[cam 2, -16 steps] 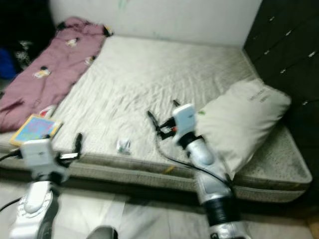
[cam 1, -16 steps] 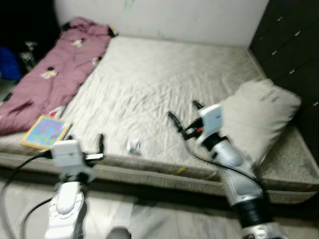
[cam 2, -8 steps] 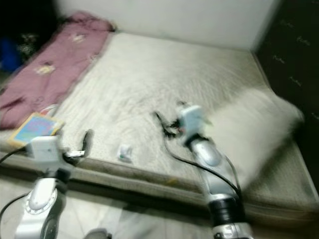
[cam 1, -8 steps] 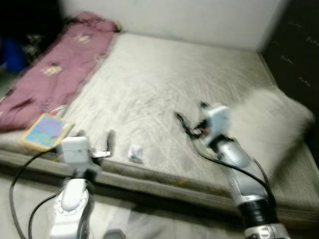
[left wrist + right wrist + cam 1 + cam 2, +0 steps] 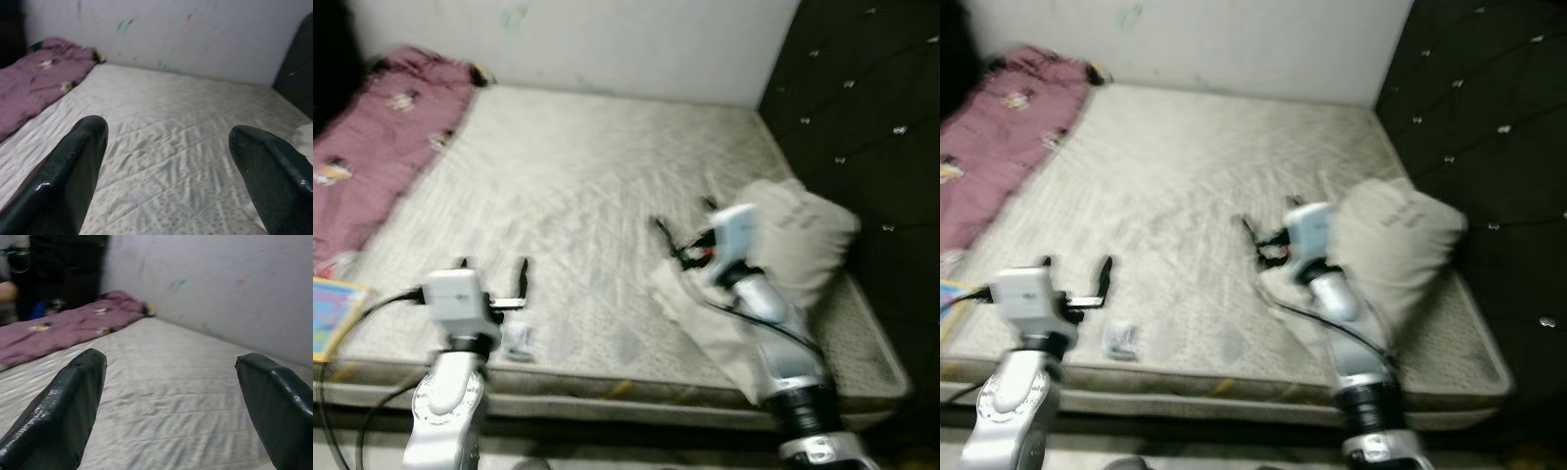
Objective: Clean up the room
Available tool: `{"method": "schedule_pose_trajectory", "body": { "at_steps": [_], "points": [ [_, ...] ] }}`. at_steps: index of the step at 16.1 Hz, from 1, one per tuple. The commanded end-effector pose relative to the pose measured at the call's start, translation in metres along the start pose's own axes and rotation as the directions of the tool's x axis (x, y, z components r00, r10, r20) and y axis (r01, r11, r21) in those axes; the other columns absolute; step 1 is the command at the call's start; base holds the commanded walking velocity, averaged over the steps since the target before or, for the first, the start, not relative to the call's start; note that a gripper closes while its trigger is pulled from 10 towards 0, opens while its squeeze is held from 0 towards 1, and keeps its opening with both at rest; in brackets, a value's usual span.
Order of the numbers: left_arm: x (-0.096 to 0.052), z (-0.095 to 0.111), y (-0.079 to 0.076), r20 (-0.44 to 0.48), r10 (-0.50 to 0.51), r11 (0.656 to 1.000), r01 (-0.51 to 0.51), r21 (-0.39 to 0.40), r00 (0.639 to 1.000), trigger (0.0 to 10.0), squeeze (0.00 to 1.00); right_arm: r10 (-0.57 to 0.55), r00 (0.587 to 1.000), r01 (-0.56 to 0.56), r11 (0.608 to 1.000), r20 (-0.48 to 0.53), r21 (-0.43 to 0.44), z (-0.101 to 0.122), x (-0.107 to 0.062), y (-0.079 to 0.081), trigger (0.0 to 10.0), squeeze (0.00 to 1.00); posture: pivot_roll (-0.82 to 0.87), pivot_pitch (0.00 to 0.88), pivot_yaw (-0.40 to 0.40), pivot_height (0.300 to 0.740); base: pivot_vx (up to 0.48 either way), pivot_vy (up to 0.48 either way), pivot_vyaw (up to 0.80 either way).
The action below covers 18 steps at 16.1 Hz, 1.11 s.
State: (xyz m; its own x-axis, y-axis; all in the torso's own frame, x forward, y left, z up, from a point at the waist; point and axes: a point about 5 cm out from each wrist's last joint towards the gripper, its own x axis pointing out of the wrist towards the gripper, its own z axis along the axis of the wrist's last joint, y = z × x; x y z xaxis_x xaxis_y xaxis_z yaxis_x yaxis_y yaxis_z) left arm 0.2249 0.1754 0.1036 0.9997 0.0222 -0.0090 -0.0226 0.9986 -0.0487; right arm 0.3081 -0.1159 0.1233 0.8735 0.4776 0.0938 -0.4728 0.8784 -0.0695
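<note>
Camera swung right, left gripper point(image 5: 492, 266) spread near mattress point(image 5: 587, 186) edge, right gripper point(image 5: 682, 220) spread beside pillow point(image 5: 793, 240)

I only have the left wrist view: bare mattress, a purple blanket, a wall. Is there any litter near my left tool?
Observer: Yes. A small wrapper lies on the mattress near its front edge, nearer the robot than the left tool's fingertips.
Operator: Anything further to my left?
Observer: A colourful book lies by the mattress's left front corner.
Operator: Where is the right tool?
Observer: The right tool is open above the mattress, just beside a pillow on the right side.
</note>
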Motion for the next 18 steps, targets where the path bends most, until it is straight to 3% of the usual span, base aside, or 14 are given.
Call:
{"method": "schedule_pose_trajectory", "body": {
  "at_steps": [1, 15, 18],
  "points": [
    [0.0, -0.001, -0.001, -0.006, -0.012, 1.0, 0.011, -0.005, 1.0, 10.0, 0.0, -0.001, 1.0, 0.001, 1.0, 0.0, -0.01, 0.001, 0.0, -0.003, 10.0, 0.0, 0.1, 0.0, -0.09, 0.74, 0.0, 0.48, 0.0],
    [0.002, 0.001, -0.008, 0.0, -0.037, 0.986, 0.037, -0.16, 0.999, 10.0, 0.0, -0.062, 0.998, 0.063, 0.997, -0.018, 0.033, -0.002, 0.007, -0.011, 10.0, 0.0, 0.11, 0.0, -0.086, 0.74, 0.0, 0.48, -0.06],
    [0.002, 0.004, -0.006, 0.011, -0.017, 0.99, 0.018, -0.138, 1.0, 10.0, 0.0, -0.073, 0.997, 0.074, 0.996, -0.007, 0.056, -0.003, 0.012, -0.008, 10.0, 0.0, 0.12, 0.0, -0.072, 0.74, 0.0, 0.48, -0.25]
  ]
}}
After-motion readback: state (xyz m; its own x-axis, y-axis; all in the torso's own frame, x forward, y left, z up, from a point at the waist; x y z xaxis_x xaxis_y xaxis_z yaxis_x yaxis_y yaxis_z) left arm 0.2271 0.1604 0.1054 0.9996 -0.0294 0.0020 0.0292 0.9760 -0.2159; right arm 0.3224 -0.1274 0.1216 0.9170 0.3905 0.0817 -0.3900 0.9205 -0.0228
